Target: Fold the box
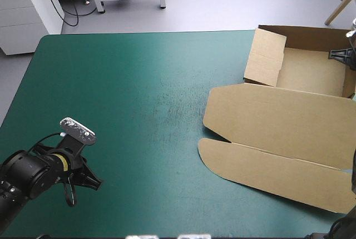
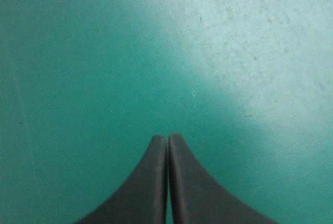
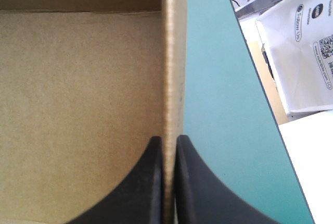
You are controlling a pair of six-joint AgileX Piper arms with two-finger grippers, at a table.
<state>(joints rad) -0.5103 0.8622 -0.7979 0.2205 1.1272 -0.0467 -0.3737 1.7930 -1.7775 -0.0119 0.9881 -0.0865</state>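
Because the right pincer (image 3: 167,139) is nipped onto the top edge of one raised wall (image 3: 171,52) of the box (image 1: 278,111), the board sandwiched in an all-but-closed grip, everything hangs on a thin hold. A sideways tug could slide the pincer off the edge, or crease the wall where no fold is meant.

On one side of that pincer lies the box floor. On the other is only a narrow strip of teal-green tabletop (image 3: 218,104) before its edge. Any push outward could therefore carry the box partly over that edge.

The left pincer (image 2: 167,136) is closed on nothing and hovers over bare tabletop, well apart from the box. Nothing pins the board down, so the whole sheet may swing or skid instead of folding. The flat lid (image 1: 278,167) would drag along with it.

From above, the right pincer is mostly cut off, so how deep the wall sits in it is, I think, not certain.
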